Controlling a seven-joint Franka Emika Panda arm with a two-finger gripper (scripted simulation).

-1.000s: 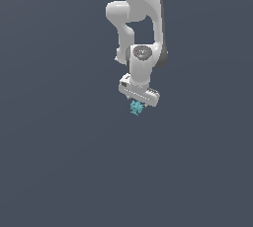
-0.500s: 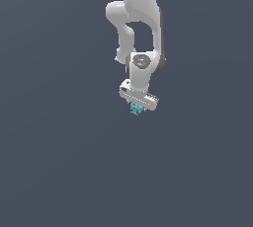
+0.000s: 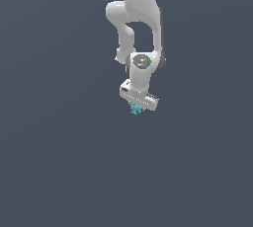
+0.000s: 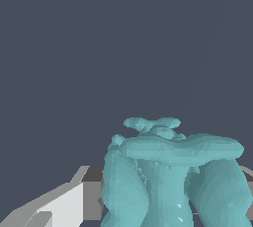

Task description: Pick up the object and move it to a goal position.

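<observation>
— Slate-grey all round, is it? What sort of ground is that?

— One flat, matte blue-grey field (image 3: 54,171) fills both views, with no seam, edge or wall to tell floor from backdrop.

— And the arm?

— Smooth white casings with rounded joints, a dark grey disc at the wrist. The Panda arm (image 3: 141,18) comes down from the top of the exterior view and ends in a boxy white gripper (image 3: 136,106).

— Where's the object?

— The teal object (image 3: 135,109) sits right under the gripper's bar, between its fingers. In the wrist view it looms large (image 4: 168,171): knobbly, faceted lumps, a broad cap over thick lobes, slightly glossy.

— So the fingers are pinching it?

— They look closed in on it; one white and grey finger (image 4: 64,204) shows just beside it. Whether it rests on the ground I can't tell.
</observation>
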